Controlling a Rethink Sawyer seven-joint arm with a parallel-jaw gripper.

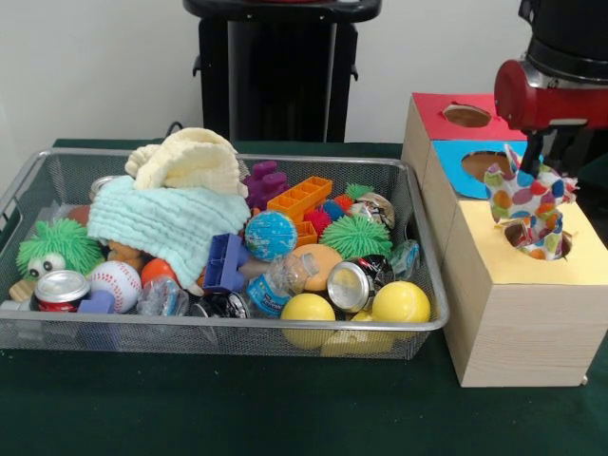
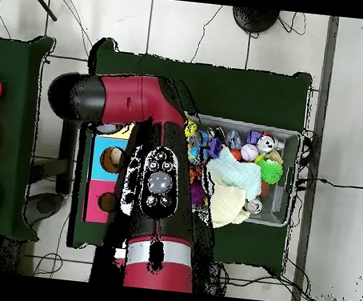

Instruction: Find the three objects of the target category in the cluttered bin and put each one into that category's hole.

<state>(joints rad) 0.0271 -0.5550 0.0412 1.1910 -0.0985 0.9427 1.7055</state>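
**Cloth at the yellow hole: drop-off step in hand**

Green felt covers the table [image 1: 237,408]. On it stand a wire bin [image 1: 418,275] full of clutter and, beside it, a wooden box [image 1: 513,323] with red, blue and yellow tops, each with a hole.

The arm [image 1: 546,90] hangs over the box. Below it a spotted cloth [image 1: 527,204] dangles, its lower end reaching into the yellow hole [image 1: 560,245]. The pincer [image 1: 543,161] itself is partly masked by the arm and the cloth; it is clamped on the cloth.

Judgement: cloths look to be the target category, and this is the delivery step. The next move calls for letting go squarely over the hole so the cloth falls clear of the rim. Two more cloths, a mint cloth [image 1: 157,223] and a cream cloth [image 1: 190,161], lie heaped on the bin's clutter.

From overhead, the arm covers most of the box, and smaller bin items are hard to identify.
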